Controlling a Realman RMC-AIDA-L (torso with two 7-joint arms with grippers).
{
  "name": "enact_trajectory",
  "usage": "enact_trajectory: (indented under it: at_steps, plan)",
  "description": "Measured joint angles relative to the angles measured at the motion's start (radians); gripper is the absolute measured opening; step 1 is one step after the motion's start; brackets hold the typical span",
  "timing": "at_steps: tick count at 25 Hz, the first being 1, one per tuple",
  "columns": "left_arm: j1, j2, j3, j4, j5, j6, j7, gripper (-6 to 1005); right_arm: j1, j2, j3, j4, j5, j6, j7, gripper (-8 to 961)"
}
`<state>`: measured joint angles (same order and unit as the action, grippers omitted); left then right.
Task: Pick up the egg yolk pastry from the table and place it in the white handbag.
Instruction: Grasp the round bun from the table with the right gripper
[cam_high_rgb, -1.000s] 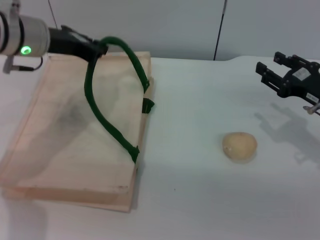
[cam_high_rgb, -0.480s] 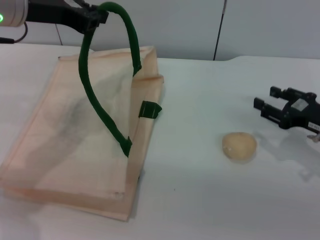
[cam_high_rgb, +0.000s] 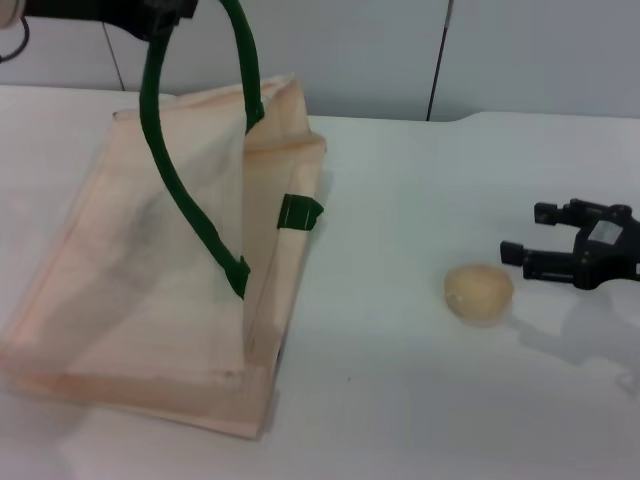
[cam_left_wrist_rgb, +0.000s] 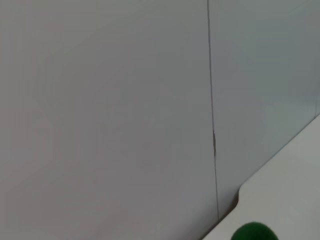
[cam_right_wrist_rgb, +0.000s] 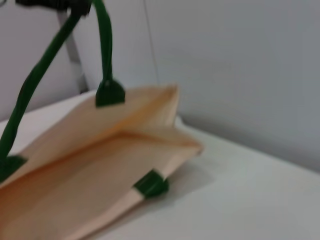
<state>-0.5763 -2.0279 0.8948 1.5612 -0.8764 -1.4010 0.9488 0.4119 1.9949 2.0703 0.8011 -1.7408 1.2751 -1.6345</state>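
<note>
Near the right edge of the surface: the egg yolk pastry (cam_high_rgb: 479, 293) sits alone, round and pale, with nothing touching it.
Right hand: the right hand (cam_high_rgb: 522, 233) is still well above the surface, a little away from the pastry on its right-edge side, with its two black fingers spread open and pointing at it. It holds nothing yet.
Step now: my guess is that this is the reach for the pastry.
How to do it well: come down and in until the pastry sits between the fingers, then close gently. The bun looks soft, so a hard squeeze may squash it. Hold it around its widest part so it does not roll away.
Bag: the white handbag (cam_high_rgb: 150, 280) lies well apart from the pastry, toward the left edge of the surface.
Left hand: the left hand (cam_high_rgb: 150, 14), up near the back left corner, is closed on one green handle (cam_high_rgb: 172, 175) and holds it high, so the bag's mouth gapes open toward the pastry.
Other handle: only its green tab (cam_high_rgb: 298, 212) shows, on the lower lip of the bag.
Good to watch: the mouth should stay wide for the drop.
</note>
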Motion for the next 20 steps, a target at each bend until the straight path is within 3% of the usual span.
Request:
enact_trajectory:
  at_steps: [6,10,20]
  plan:
    - [0.004,-0.002,-0.020,0.053,-0.016,-0.036,-0.006,121,0.074,0.012,0.084,-0.075,-0.139,-0.009,0.025,831]
    - [0.012,-0.003,-0.021,0.071,-0.030,-0.049,-0.009,121,0.129,0.007,0.145,-0.155,-0.188,-0.016,0.011,861]
    - [0.019,-0.003,-0.041,0.116,-0.040,-0.076,-0.030,122,0.232,-0.044,0.163,-0.319,-0.264,-0.026,0.010,879]
